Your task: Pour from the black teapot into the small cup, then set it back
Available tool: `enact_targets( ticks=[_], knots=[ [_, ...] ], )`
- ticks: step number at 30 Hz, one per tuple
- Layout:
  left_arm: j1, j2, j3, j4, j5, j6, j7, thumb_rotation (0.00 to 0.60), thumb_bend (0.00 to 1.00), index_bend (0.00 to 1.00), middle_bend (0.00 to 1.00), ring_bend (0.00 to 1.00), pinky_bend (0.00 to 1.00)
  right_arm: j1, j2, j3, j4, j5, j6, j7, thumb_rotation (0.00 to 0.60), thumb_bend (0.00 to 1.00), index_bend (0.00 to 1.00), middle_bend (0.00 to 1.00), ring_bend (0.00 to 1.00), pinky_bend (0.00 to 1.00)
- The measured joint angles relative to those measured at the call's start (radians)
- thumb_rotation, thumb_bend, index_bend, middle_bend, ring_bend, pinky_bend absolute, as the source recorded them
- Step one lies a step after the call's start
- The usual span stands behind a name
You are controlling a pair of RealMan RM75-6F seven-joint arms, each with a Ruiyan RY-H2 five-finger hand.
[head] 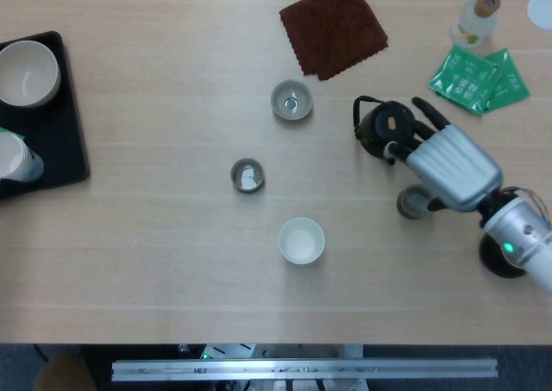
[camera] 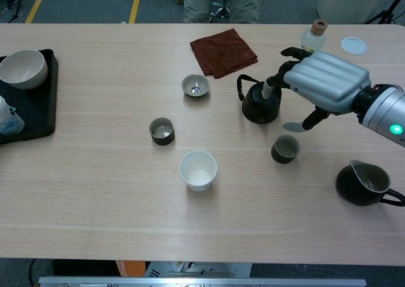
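The black teapot (head: 378, 129) (camera: 255, 107) stands upright on the table right of centre, its handle sticking out at its left side. My right hand (head: 450, 165) (camera: 326, 79) has come in from the right and hovers at the teapot's right side. Its fingers reach over the lid and the thumb hangs lower; nothing is gripped. A small dark cup (head: 412, 204) (camera: 285, 149) sits just in front of the teapot, partly hidden under the hand in the head view. My left hand is in neither view.
Two more small cups (head: 247, 176) (head: 291, 100) and a white cup (head: 301, 241) stand to the left. A dark pitcher (camera: 362, 183) sits at the right, with a brown cloth (camera: 223, 51), green packets (camera: 316, 78) and a bottle (camera: 311, 42) behind. A black tray (head: 57, 141) holds a bowl at far left.
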Motion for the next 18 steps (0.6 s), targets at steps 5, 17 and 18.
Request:
enact_targets(
  ticks=[5,17,18],
  knots=[
    [0.001,-0.002,-0.001,0.003,-0.002,0.000,-0.003,0.600,0.29,0.23,0.24,0.18,0.10,0.049,-0.069,-0.002,0.043,0.037,-0.033,-0.028,0.491,0.18,0.32,0.41,0.24,0.00],
    [0.011,-0.002,-0.002,0.013,-0.007,0.009,-0.018,0.600,0.29,0.23,0.24,0.18,0.10,0.130,-0.195,-0.031,0.157,0.118,-0.074,-0.072,0.492,0.18,0.32,0.41,0.24,0.00],
    [0.012,-0.002,-0.002,0.015,-0.008,0.010,-0.021,0.600,0.29,0.23,0.24,0.18,0.10,0.134,-0.202,-0.036,0.164,0.122,-0.075,-0.074,0.490,0.18,0.32,0.41,0.24,0.00]
  ],
)
